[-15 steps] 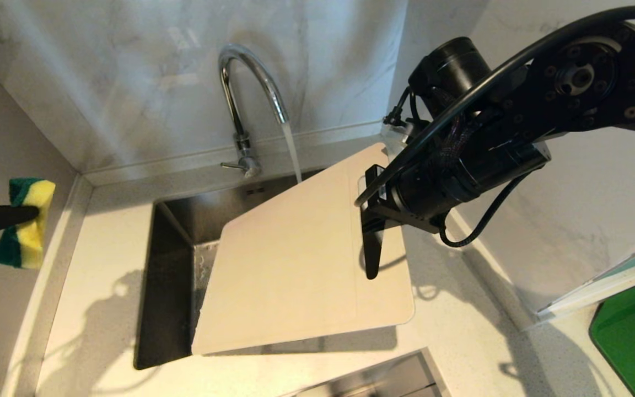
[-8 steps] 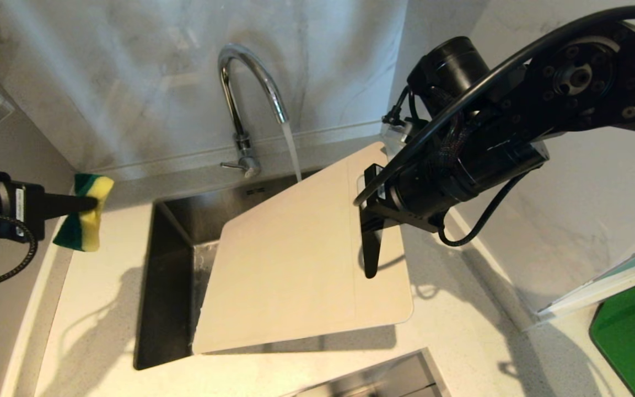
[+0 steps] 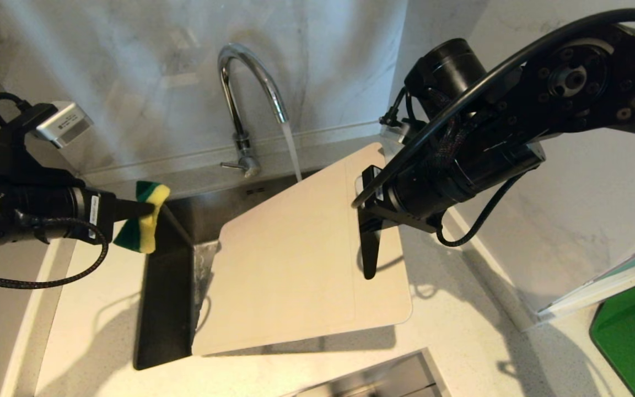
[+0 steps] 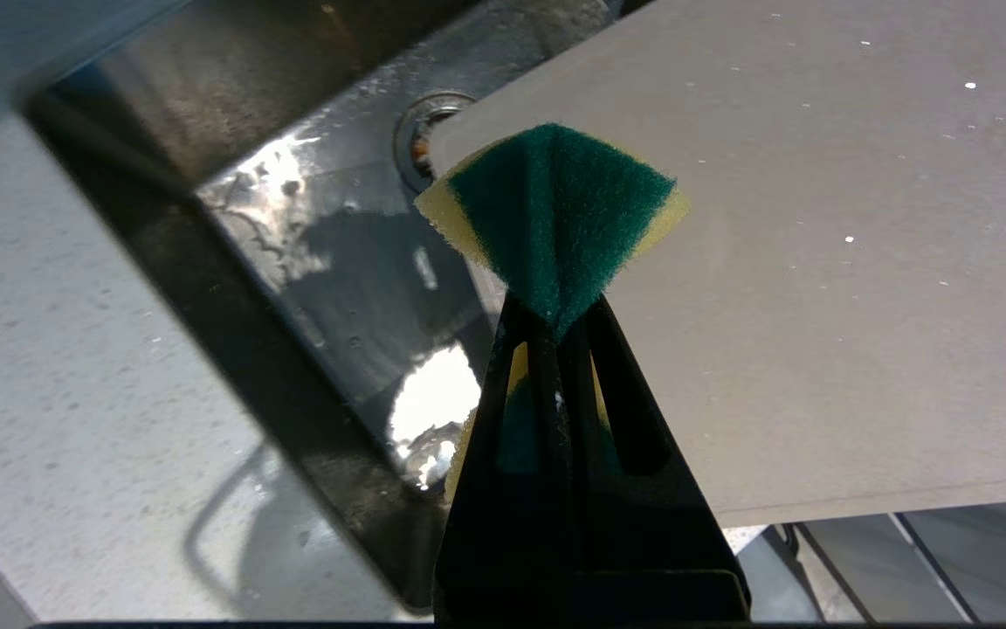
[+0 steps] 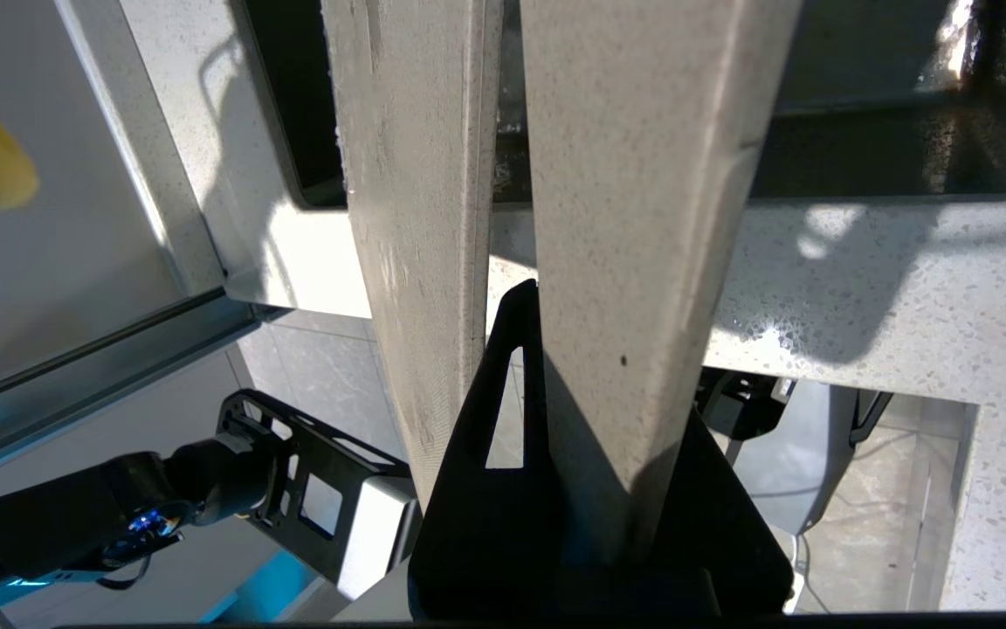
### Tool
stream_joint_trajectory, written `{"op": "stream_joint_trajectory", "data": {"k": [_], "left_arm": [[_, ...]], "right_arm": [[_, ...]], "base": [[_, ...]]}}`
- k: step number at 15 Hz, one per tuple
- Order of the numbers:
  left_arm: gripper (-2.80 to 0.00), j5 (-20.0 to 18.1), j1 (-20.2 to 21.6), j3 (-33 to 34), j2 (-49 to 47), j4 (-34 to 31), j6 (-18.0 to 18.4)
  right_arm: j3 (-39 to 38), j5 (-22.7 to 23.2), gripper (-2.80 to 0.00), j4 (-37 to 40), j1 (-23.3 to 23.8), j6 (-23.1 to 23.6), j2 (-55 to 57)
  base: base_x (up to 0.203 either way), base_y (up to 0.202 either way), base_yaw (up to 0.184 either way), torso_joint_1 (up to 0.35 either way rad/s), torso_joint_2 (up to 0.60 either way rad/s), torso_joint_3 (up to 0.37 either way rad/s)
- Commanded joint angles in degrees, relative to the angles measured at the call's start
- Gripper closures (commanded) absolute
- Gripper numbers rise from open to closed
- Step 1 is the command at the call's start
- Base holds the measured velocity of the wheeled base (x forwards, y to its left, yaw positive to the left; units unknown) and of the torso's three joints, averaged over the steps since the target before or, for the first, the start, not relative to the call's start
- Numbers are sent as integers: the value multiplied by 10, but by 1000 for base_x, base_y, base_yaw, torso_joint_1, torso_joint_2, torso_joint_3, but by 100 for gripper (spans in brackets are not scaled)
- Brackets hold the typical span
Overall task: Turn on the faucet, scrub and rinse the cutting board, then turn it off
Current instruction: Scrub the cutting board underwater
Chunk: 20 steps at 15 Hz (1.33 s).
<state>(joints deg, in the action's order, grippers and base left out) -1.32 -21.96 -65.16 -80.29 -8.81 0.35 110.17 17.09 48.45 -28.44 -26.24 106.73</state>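
Water runs from the chrome faucet [image 3: 251, 94] into the sink behind the cutting board [image 3: 295, 259]. The off-white board leans tilted over the sink, its low corner down inside. My right gripper [image 3: 371, 264] is shut on the board's slot-handle end; in the right wrist view its jaws [image 5: 547, 297] clamp the pale board [image 5: 634, 175]. My left gripper [image 3: 138, 209] is shut on a green and yellow sponge [image 3: 144, 218] above the sink's left rim, apart from the board. In the left wrist view the sponge [image 4: 555, 201] sticks out past the gripper [image 4: 553, 319], just before the board's corner [image 4: 817, 262].
The steel sink [image 3: 168, 264] is set in a speckled white counter [image 3: 97, 309], with marble walls behind and on both sides. A dark green mat [image 3: 634, 331] lies at the far right. The sink's drain [image 4: 420, 131] shows beside the board's corner.
My left arm has swung in from the far left with the sponge, up to the sink's left rim. The right gripper and the board have stayed put, and water keeps running.
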Motion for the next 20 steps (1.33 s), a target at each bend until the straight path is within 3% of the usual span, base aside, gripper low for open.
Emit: {"op": "stream_joint_trajectory", "data": {"k": [1,3,7,11,14,16,20], "left_arm": [[0,-2,-24,-1,-17,7,-19],[0,-5,-37,-4,-32,38,-64],[0,-10,-66,-12,-46,58,-109],[0,-10,-97,-11,-76,118,-152],[0,-11,-111,-15,-94,123,-161],[0,-13,-123,-16,-106,161,-182],[0,-14,-141,-48,-161,230,-190]], "right_arm": [[1,2,0,2,0,-1,2],[0,2,0,2,-1,-1,1],[0,2,0,2,-7,4,2],[-1,2,0,2,-33,21,10],[0,2,0,2,-48,21,18],[-1,2,0,2,-59,21,18],[-1,1,0,9,-72,21,14]], "base": [[0,0,0,0,0,0],[0,0,0,0,0,0],[0,0,0,0,0,0],[0,0,0,0,0,0],[0,0,0,0,0,0],[0,0,0,0,0,0],[0,0,0,0,0,0]]}}
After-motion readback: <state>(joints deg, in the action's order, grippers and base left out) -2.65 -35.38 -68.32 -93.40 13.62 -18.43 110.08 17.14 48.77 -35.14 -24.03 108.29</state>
